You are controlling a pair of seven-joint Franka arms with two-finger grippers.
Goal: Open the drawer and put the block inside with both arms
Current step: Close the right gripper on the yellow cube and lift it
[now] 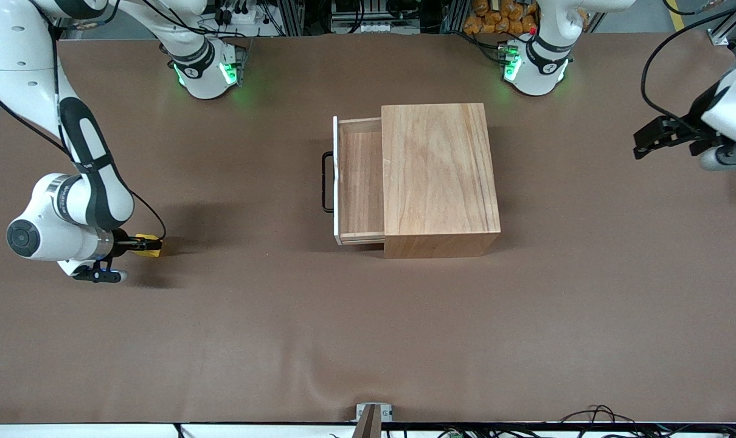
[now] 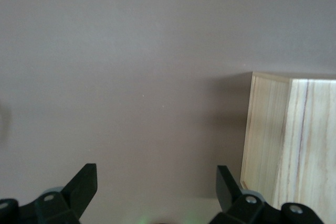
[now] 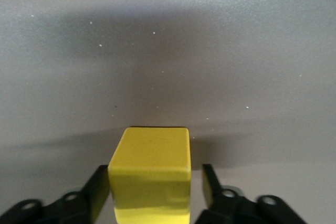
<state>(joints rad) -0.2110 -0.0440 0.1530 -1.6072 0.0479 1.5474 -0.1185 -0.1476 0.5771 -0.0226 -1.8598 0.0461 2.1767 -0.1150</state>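
Note:
The small yellow block lies on the table near the right arm's end. My right gripper is down at it and open, one finger on each side. In the right wrist view the block fills the space between the fingers; one finger is against it and a small gap shows at the other. The drawer stands pulled out of the wooden box, its black handle toward the right arm's end; its tray is empty. My left gripper is moving, open, in the air over the left arm's end of the table.
The left wrist view shows my open left gripper over bare brown table with a corner of the wooden box beside it. The brown mat has a slight wrinkle near the front edge. Cables lie along the table's edges.

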